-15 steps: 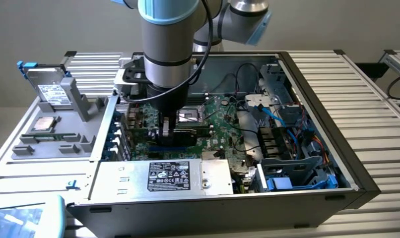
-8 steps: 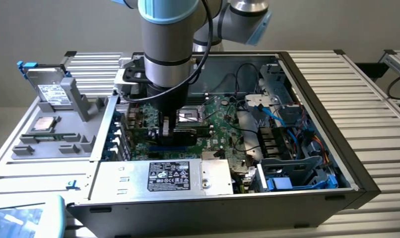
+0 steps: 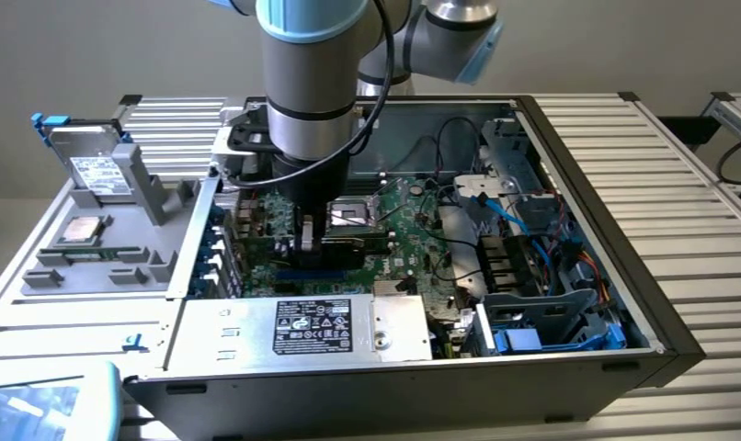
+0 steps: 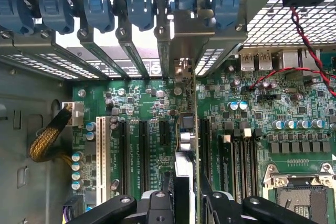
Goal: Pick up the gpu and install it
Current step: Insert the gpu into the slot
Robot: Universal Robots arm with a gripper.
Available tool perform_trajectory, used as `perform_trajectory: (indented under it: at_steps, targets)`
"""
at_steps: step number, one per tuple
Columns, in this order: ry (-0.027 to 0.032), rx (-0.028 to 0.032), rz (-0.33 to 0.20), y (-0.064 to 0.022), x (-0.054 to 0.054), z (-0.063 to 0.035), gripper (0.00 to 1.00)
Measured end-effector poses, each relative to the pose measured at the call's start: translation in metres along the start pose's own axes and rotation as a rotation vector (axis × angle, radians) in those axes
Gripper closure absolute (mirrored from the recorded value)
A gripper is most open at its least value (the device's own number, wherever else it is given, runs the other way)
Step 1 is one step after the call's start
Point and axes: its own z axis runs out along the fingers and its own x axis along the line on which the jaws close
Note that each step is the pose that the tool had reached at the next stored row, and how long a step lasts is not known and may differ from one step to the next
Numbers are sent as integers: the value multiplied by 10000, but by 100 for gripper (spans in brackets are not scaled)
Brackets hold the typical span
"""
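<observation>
The robot arm (image 3: pixel 307 83) pointed straight down into an open computer case (image 3: pixel 611 230). Its gripper (image 3: pixel 307 241) hung just over the green board (image 3: pixel 407 220), beside the square chip socket (image 3: pixel 347 216). It seemed to pinch a thin dark card (image 3: pixel 309 246), but that was hard to see. A silver box (image 3: pixel 217 335) with a black label (image 3: pixel 312 326) sat at the near edge of the case. On the exterior view's left, a grey tray (image 3: pixel 101 266) held a metal drive (image 3: pixel 101 175) standing up.
</observation>
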Motion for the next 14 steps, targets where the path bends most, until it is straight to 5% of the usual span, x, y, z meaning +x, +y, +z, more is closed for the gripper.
perform_trajectory:
  at_steps: [14]
  targets:
    - [0,0,1,0,0,0,72]
